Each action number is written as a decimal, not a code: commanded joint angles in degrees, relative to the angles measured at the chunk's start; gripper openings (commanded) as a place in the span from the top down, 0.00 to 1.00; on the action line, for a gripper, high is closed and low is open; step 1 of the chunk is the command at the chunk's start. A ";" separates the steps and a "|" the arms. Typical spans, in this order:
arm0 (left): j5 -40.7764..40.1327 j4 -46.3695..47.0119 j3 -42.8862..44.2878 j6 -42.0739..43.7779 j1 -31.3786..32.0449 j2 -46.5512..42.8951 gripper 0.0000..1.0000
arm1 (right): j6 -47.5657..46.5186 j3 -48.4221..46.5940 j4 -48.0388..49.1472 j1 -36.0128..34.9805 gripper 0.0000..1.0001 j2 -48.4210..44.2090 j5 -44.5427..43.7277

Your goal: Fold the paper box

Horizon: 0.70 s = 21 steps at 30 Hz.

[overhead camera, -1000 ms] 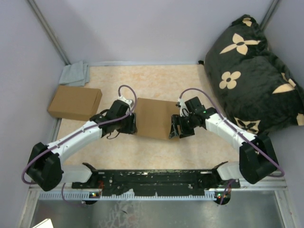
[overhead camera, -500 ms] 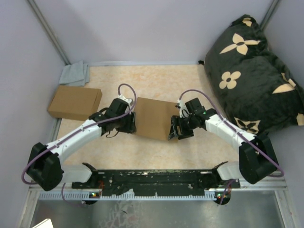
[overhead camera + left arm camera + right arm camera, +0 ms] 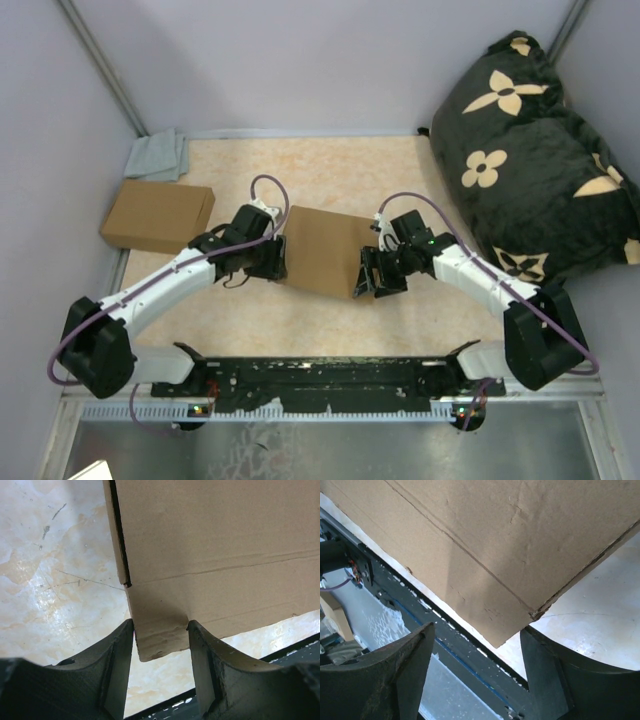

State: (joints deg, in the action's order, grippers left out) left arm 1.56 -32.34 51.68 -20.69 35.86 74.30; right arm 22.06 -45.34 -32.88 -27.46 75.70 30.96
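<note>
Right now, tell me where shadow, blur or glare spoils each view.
Top view: even light, sharp, no glare. Left wrist view: the end effector throws shadow on the box corner; its fingers look soft. Right wrist view: a shadow band crosses the cardboard; fingers dark.

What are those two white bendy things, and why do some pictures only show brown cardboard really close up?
The white bendy things are two robot arms fixed to the near edge of a table. One picture comes from a camera high above them. The other two come from little cameras on the arms' wrists, so those see the cardboard from very close.

Each arm ends in a claw with two fingers. The left claw and the right claw sit at opposite sides of the paper box, a brown cardboard box in the middle. In the left wrist picture, a cardboard corner sits between the fingers. In the right wrist picture, the fingers stand apart with a corner between them.

Also there: another cardboard box, a grey cloth and a black flowery cushion.
</note>
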 commanded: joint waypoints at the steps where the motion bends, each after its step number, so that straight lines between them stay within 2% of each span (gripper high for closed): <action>1: 1.95 0.67 0.79 0.20 0.14 0.75 0.46 | 1.14 -0.64 3.12 -0.05 0.30 -1.19 2.84; 10: 2.41 2.32 -0.90 -0.34 0.05 2.03 0.47 | 1.30 -2.03 2.32 -0.05 0.30 -0.75 3.37; 21: 2.20 1.39 0.30 0.21 -0.38 2.00 0.47 | 2.54 2.08 3.96 -0.05 0.28 -2.51 5.52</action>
State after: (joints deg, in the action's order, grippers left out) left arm 1.58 -32.16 50.85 -20.69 35.51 76.31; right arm 22.94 -44.29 -31.77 -27.46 75.59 32.25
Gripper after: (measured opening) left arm 0.536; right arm 0.717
